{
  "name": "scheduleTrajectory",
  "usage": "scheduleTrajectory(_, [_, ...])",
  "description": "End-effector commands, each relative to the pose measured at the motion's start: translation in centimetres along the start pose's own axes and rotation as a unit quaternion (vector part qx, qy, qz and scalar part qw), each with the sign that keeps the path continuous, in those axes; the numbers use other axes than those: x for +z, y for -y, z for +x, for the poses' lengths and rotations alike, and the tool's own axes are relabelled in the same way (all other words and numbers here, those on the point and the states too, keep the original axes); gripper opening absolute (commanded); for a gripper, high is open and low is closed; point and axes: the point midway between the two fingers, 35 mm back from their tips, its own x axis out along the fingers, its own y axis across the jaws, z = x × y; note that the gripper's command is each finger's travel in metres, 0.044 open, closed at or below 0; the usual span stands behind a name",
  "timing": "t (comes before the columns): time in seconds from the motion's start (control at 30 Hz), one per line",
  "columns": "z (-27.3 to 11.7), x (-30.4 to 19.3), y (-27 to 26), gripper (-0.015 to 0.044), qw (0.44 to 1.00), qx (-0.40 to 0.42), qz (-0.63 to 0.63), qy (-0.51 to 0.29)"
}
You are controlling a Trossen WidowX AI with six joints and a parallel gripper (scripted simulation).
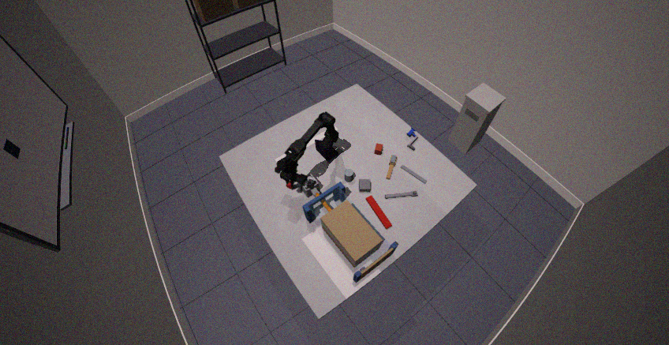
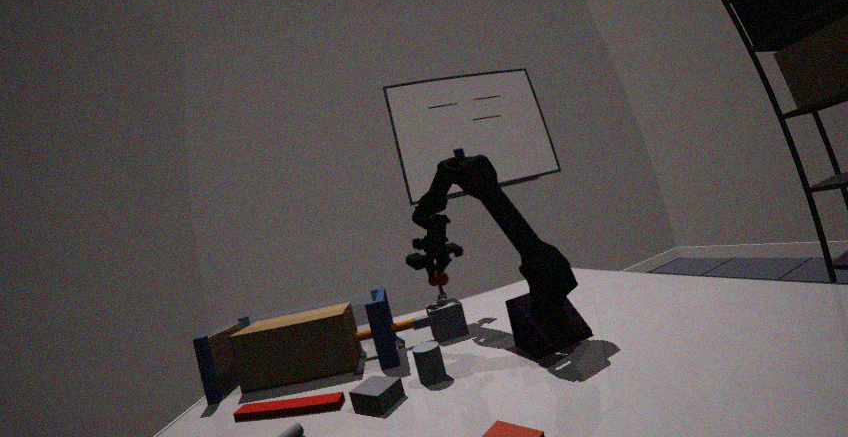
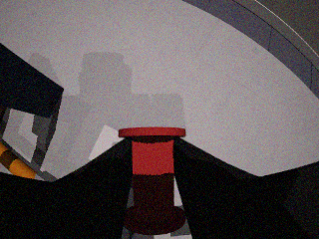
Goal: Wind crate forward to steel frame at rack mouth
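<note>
My gripper [image 1: 289, 183] [image 2: 438, 278] [image 3: 152, 144] is shut on the red knob [image 3: 153, 161] of the winch handle, above the grey winch [image 2: 449, 321]. The handle's metal arm lies over the winch top in the exterior view; its key and the round hole are hidden. An orange strap [image 1: 327, 204] [image 2: 404, 325] [image 3: 21, 167] runs from the winch under the blue steel frame's bar to the crate. The brown crate [image 1: 352, 232] [image 2: 297, 346] looks flat inside the cubby. Its front is near the blue steel frame [image 1: 323, 197] [image 2: 382, 330], with a small gap showing.
A grey cylinder [image 1: 349, 175] [image 2: 429, 363] and grey block [image 1: 364, 185] [image 2: 376, 395] stand beside the frame. A red bar [image 1: 378, 211] [image 2: 289, 407] lies along the cubby. A wrench [image 1: 401, 195], hammer [image 1: 390, 166], grey rod [image 1: 413, 174] and red block [image 1: 378, 148] lie farther off.
</note>
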Motion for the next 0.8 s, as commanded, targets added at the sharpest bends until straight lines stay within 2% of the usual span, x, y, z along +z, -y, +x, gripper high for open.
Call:
scheduleTrajectory(0.0, [1.61, 0.22, -3.09, 0.0, 1.0, 0.019, -0.023, -0.009])
scheduleTrajectory(0.77, [1.67, 0.38, -3.63, 0.0, 0.999, 0.02, -0.023, -0.009])
